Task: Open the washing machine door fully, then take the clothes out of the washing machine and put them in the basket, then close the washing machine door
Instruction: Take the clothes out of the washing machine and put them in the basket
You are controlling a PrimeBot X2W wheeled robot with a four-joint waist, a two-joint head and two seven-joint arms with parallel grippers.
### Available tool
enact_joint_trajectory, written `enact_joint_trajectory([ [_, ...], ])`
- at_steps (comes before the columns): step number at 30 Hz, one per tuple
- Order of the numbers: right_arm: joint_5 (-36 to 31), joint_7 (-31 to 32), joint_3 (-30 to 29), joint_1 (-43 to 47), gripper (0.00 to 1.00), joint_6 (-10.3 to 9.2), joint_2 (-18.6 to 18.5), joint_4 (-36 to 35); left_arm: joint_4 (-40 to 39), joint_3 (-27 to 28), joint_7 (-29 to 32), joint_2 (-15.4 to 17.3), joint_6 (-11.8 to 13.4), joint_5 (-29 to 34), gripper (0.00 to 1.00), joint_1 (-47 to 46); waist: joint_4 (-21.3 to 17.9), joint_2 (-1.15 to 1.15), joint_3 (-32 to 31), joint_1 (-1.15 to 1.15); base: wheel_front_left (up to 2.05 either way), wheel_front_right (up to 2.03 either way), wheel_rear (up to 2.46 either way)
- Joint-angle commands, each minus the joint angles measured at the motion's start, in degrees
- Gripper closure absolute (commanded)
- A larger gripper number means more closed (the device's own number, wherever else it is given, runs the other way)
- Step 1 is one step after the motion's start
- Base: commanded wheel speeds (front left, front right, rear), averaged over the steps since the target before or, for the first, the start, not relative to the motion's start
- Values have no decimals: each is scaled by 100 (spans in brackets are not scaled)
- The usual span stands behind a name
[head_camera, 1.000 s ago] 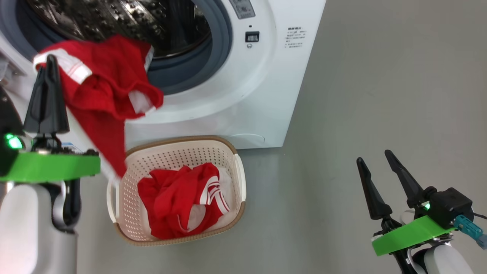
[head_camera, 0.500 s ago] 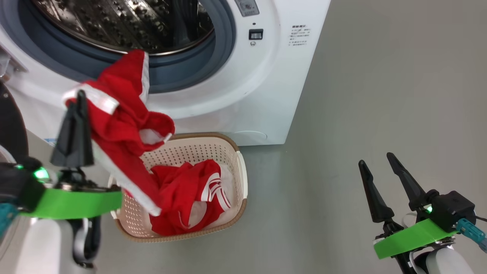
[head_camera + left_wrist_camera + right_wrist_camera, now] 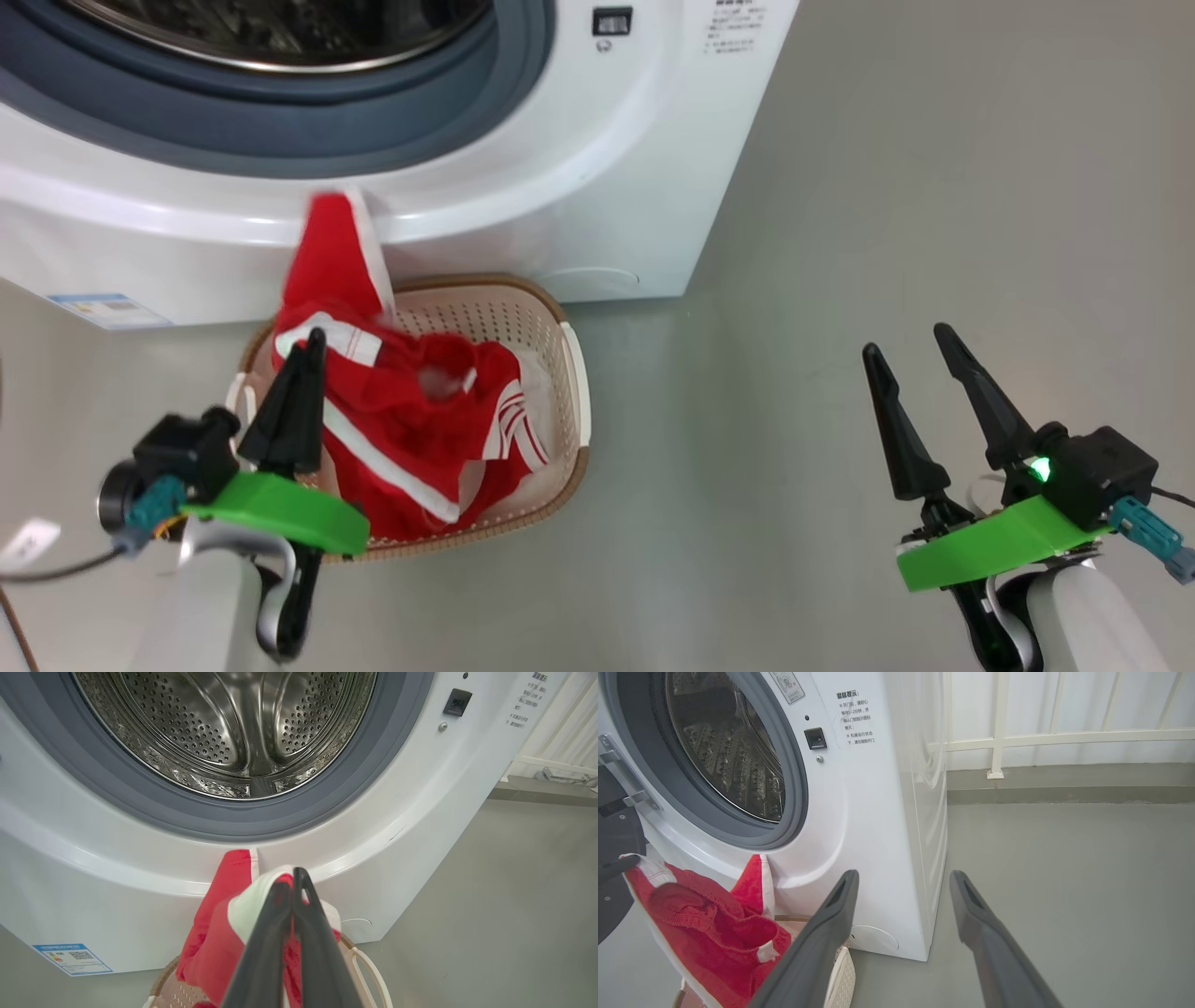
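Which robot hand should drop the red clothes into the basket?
Left. The left hand is shut on the clothes right above the basket; the right hand is open, far off to the side.

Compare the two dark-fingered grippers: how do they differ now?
The left gripper is shut, pinching the red white-striped garment; the right gripper stands open and empty. The left hangs over the cream perforated basket; the right over grey floor. Both have two long dark fingers.

Near-left corner of the basket [image 3: 504, 317] behind the left pincer [image 3: 316, 341]; blue label [image 3: 107, 310] print illegibly small.
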Motion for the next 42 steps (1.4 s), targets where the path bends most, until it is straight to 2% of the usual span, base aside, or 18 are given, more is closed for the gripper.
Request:
enact_joint_trajectory([
  [1, -91, -27, 154, -95, 0, 9, 23, -162, 44, 179, -67, 117, -15, 29, 100, -275, -94, 0, 207, 0, 0, 0, 0],
  [14, -208, -27, 265, -497, 0, 9, 249, -241, 2006, -388, -69, 365, -18, -11, 100, -1328, -364, 0, 991, 0, 0, 0, 0],
  [24, -263, -27, 548, -772, 0, 9, 360, -222, 3476, -1100, -70, 629, -18, -264, 100, -2214, -643, 0, 1490, 0, 0, 0, 0],
  [28, -269, -27, 620, -857, 0, 9, 396, -227, 3811, -1306, -70, 651, -18, -407, 100, -2402, -713, 0, 1609, 0, 0, 0, 0],
  [33, -291, -27, 662, -905, 0, 9, 431, -233, 4299, -1944, -59, 633, -18, -757, 100, -2609, -749, 0, 1717, 0, 0, 0, 0],
  [38, -316, -27, 664, -920, 0, 9, 443, -218, 4551, -2315, -55, 688, -18, -1189, 100, -2757, -751, 0, 1708, 0, 0, 0, 0],
  [39, -318, -27, 656, -920, 0, 9, 441, -215, 4566, -2361, -56, 698, -18, -1275, 89, -2774, -741, 0, 1698, 0, 0, 0, 0],
  [41, -321, -27, 641, -918, 0, 9, 432, -206, 4577, -2454, -60, 714, -18, -1433, 58, -2789, -719, 0, 1667, 0, 0, 0, 0],
  [42, -322, -27, 629, -914, 0, 9, 425, -200, 4577, -2484, -62, 716, -18, -1520, 22, -2788, -700, 0, 1644, 0, 0, 0, 0],
])
